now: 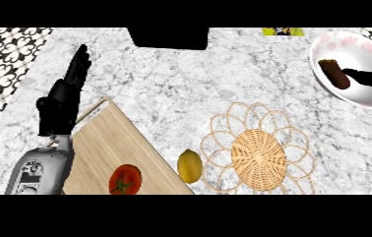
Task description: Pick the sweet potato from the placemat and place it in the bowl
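Spreading widest, speckled grey marble counter (181, 83) carries a wooden cutting board (109, 147) left of the woven rattan placemat (256, 152). Up-right, the pink-rimmed bowl (327, 46) holds the sweet potato (334, 73). Far left, the left hand (69, 91) rests, fingers straight, empty.

No readable text or labels.

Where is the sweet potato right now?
The sweet potato lies inside the white bowl at the head view's right edge, up beyond the woven placemat, with the right hand's dark fingers right beside it.
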Motion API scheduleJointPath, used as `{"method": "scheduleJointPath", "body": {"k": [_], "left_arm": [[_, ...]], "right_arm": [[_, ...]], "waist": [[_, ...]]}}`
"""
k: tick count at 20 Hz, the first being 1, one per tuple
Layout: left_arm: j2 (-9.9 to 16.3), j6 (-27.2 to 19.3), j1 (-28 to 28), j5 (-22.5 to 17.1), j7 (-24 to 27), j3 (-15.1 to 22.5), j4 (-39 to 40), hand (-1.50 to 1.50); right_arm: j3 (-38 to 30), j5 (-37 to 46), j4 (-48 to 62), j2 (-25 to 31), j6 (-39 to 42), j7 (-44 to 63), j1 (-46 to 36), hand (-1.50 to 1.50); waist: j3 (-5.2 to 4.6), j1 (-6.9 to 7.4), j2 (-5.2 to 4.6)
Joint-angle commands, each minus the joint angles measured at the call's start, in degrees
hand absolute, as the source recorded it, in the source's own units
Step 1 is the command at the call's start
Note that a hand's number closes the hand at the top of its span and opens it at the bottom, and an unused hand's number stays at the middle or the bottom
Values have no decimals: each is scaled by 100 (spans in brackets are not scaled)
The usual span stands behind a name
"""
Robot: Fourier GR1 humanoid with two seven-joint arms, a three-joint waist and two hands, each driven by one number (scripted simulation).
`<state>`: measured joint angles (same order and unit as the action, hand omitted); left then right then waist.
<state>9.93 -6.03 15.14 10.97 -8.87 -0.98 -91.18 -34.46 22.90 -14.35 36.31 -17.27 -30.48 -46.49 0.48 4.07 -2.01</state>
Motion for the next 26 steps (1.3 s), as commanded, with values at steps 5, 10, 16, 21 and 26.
{"method": "scheduleJointPath", "body": {"k": [5, 10, 16, 21, 26], "left_arm": [[-67, -131, -94, 175, -176, 70, -94, 0], [61, -7, -266, 40, 13, -94, -112, 0], [82, 156, -369, -162, -223, -167, -378, 0], [251, 203, -139, -84, -539, -249, -477, 0], [-66, -64, -366, 162, -119, -76, -307, 0]], "right_arm": [[-572, -613, 391, 479, 1137, -541, 345, -150], [-829, -961, 397, 1046, 2379, -953, 782, -150], [-758, -994, 430, 1068, 3067, -1540, 1356, -150], [-775, -1099, 433, 980, 3373, -2133, 1842, -150], [-589, -1078, 373, 840, 3329, -2184, 1867, -150]], "waist": [[-9, -145, 71], [-22, -262, 126], [-20, -226, 133], [-16, -260, 143], [-23, -272, 147]]}}
